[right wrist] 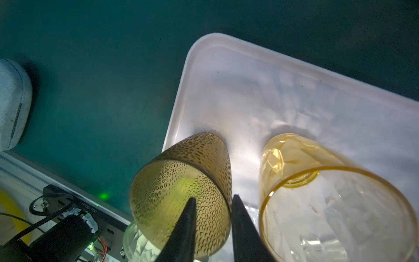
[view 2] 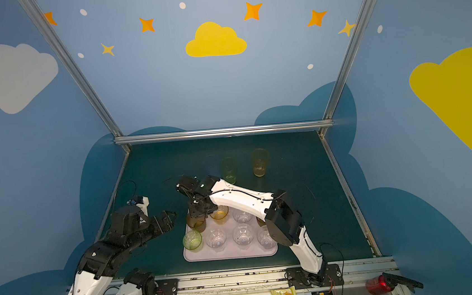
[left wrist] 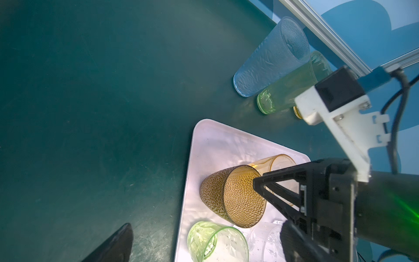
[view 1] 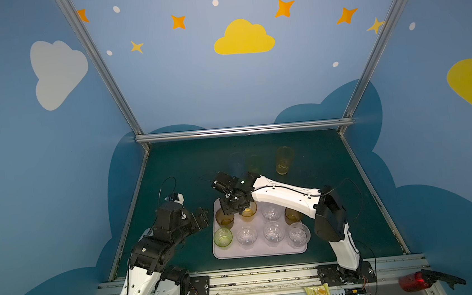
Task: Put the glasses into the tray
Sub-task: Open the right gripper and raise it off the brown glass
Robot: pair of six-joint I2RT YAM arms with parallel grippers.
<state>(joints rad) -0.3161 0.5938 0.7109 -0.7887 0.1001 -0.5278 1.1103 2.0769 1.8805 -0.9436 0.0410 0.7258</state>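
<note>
right wrist view — jaws barely parted, straddling rim of brown glass (right wrist: 181,158).

One flat pale pink tray (view 1: 260,252) holds four short clear cups (view 1: 273,232), three short brown-yellow cups (view 1: 224,220) and one short green cup (view 1: 222,237). Higher in the frame stand three tall see-through cups (view 1: 284,160): blue, green and yellow.
</note>
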